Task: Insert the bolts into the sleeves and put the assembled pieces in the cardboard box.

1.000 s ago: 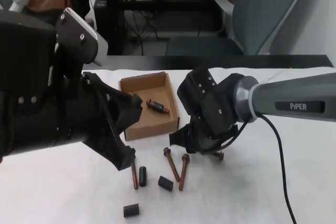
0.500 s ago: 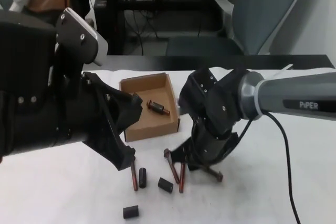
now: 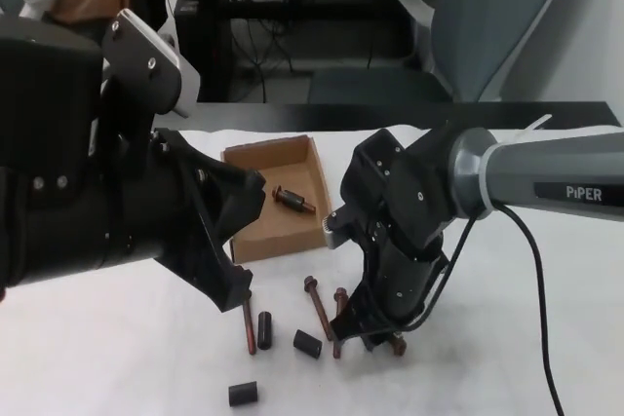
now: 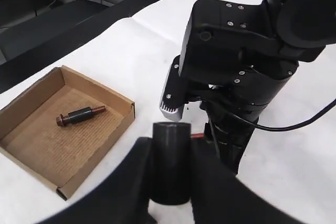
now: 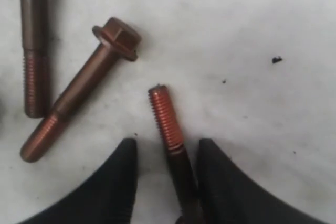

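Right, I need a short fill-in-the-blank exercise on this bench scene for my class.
The left pincer grips a black ___. The cardboard box holds ___ assembled piece. The right pincer straddles a ___ lying on the table.
Missing words: sleeve; one; bolt.

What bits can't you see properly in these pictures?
- Right wrist view: the bolt between the jaws of the right gripper runs off the picture's edge, hiding its head.
- High view: the right arm covers most of that bolt and the jaws.
- High view: the left arm hides the sleeve held by the left gripper.
- Left wrist view: the right arm blocks most loose bolts.
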